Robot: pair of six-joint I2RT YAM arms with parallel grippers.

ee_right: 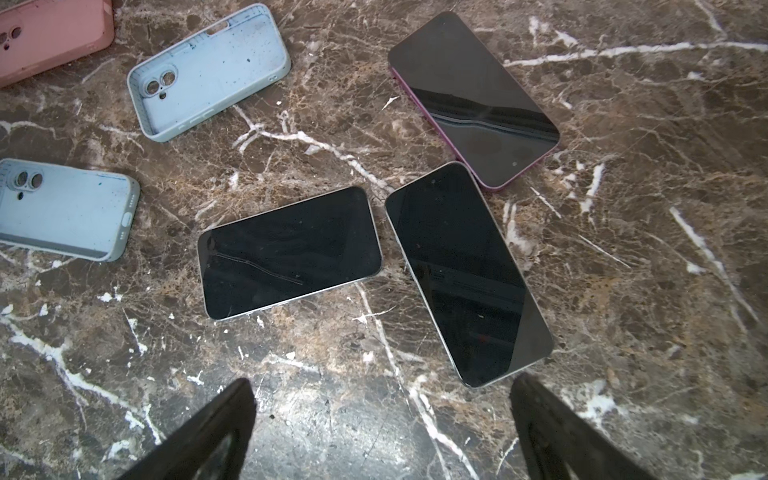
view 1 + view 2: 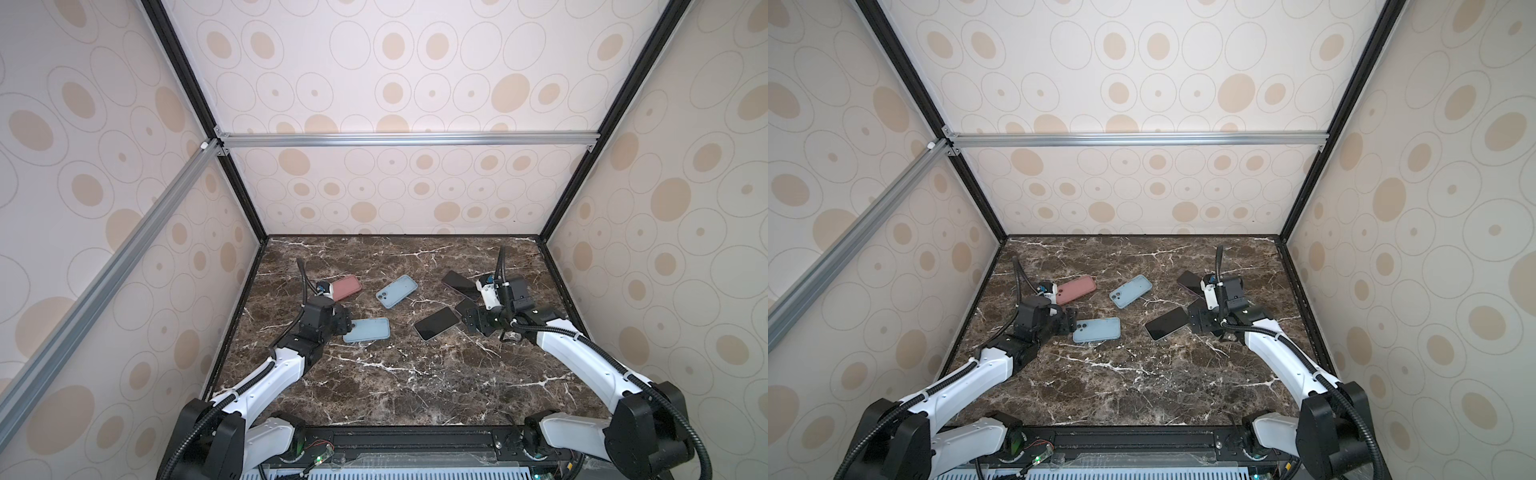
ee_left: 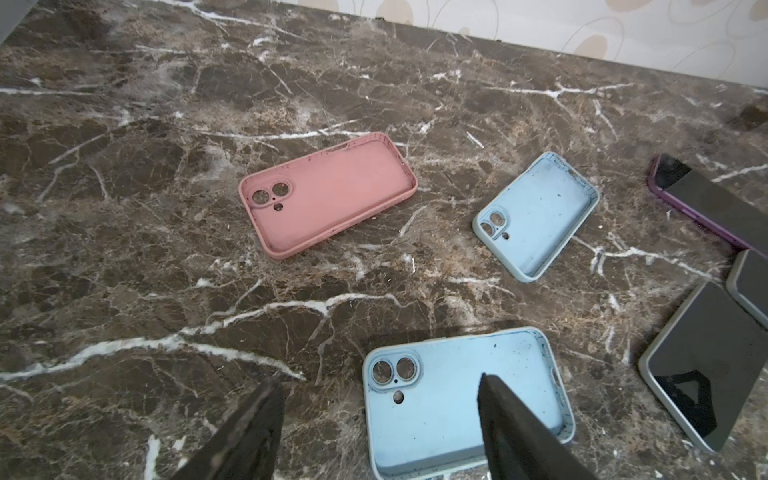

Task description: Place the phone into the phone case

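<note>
No text, brand, number or sign can be read anywhere. The pink case [image 3: 328, 195] is plain inside, but dark specks dot the two blue ones: the far blue case [image 3: 536, 216] near it and the near blue case [image 3: 449, 399]. Well apart from the pink case, the purple phone [image 1: 473, 99], the long phone [image 1: 467, 274] and the short phone [image 1: 289, 251] all show dark, blank screens.

Cream walls [image 2: 415, 62] printed with tan ovals, black posts [image 2: 185, 70] and silver rails [image 2: 407, 139] enclose a dark brown, white-veined marble desk [image 2: 395, 386], evenly lit.
</note>
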